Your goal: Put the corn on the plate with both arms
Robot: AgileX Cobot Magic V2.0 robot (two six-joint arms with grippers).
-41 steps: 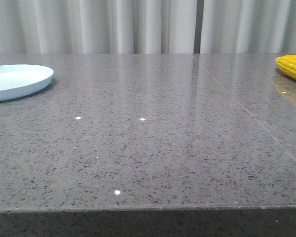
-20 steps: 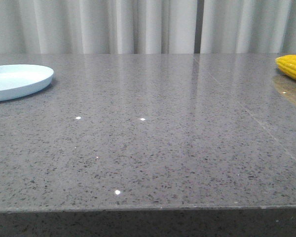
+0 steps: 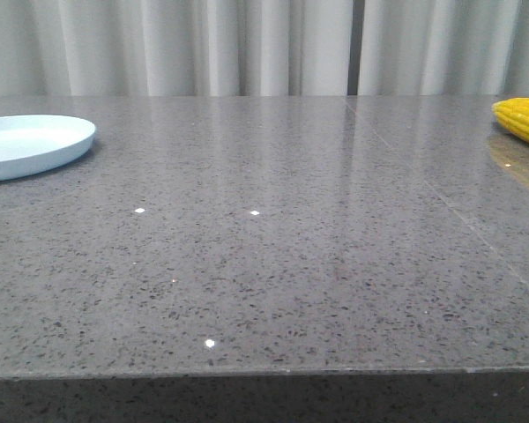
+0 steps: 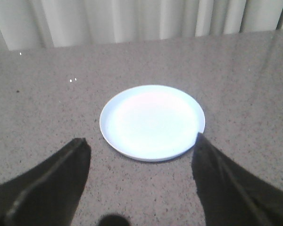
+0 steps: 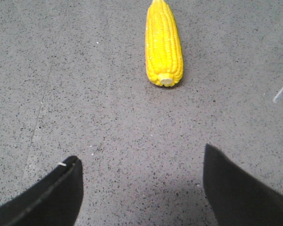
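Note:
The yellow corn lies at the table's far right edge in the front view, cut off by the frame. In the right wrist view the corn lies flat with its pale stub end toward my right gripper, which is open, empty and well short of it. The pale blue plate sits empty at the far left. In the left wrist view the plate lies just ahead of my open left gripper, whose black fingers hold nothing. Neither arm shows in the front view.
A grey speckled stone table fills the scene, with its front edge near the camera and a thin seam running across its right part. White curtains hang behind the table.

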